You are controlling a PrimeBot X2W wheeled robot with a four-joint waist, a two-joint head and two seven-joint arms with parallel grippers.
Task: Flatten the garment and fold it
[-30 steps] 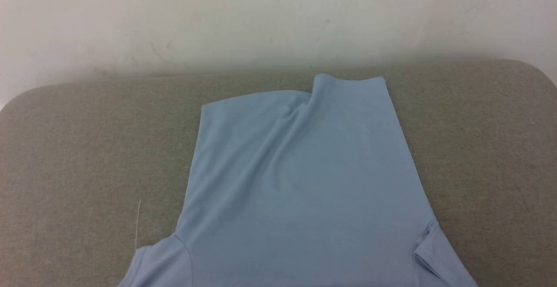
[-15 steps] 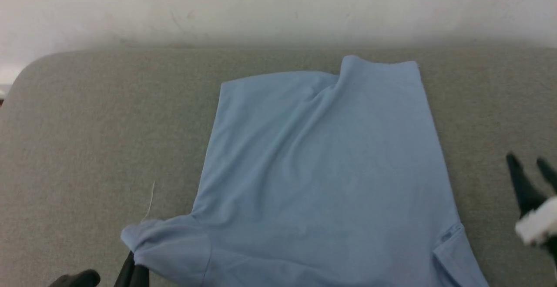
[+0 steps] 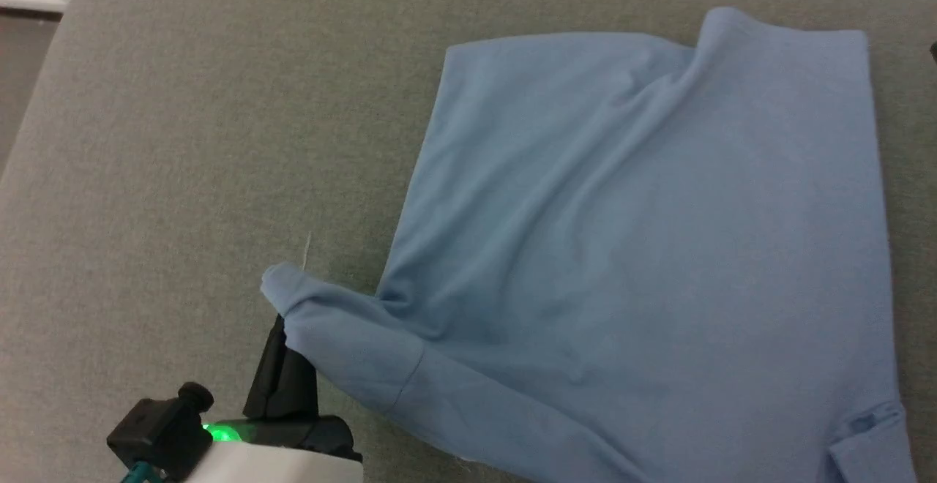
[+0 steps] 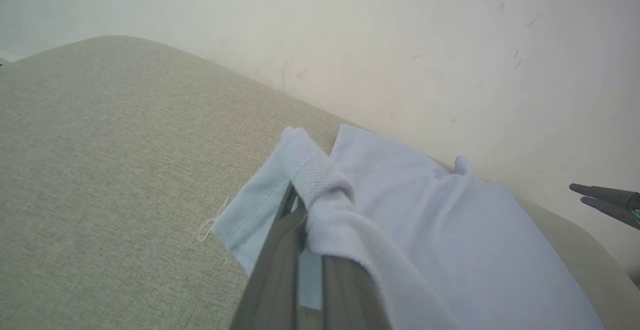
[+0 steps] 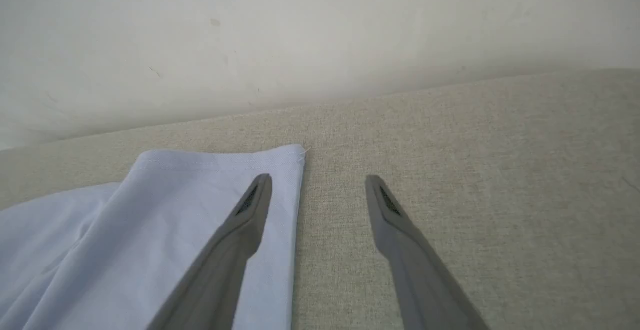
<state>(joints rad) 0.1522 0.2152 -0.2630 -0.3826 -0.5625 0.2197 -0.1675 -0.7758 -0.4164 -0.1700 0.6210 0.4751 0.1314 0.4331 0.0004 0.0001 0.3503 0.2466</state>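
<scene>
**Here: left gripper pinching a sleeve, right gripper spread at the far hem corner**

The garment (image 3: 644, 249), a light blue shirt, lies on a grey-beige woven cushion (image 3: 183, 139) with its plain side up. Its hem is toward the pale wall (image 5: 300, 30) and its sleeves are toward the robot. Diagonal creases run across the body from the near left to a raised ridge at the far edge.

The left gripper (image 3: 282, 333) has its two dark fingers drawn close together on the left sleeve (image 3: 344, 337). In the left wrist view the sleeve cloth (image 4: 320, 190) is bunched and draped over the fingertips of this gripper (image 4: 295, 207), with a strip of fabric caught in the narrow gap. A loose white thread (image 4: 210, 225) trails from the sleeve edge onto the cushion.

The right gripper (image 5: 319, 180) has its fingers spread wide. One finger (image 5: 250, 210) is over the garment beside its far corner (image 5: 295, 152), and the other is over bare cushion. Whether either finger touches the surface cannot be told. The right sleeve (image 3: 871, 439) lies folded at the lower right of the head view.
</scene>
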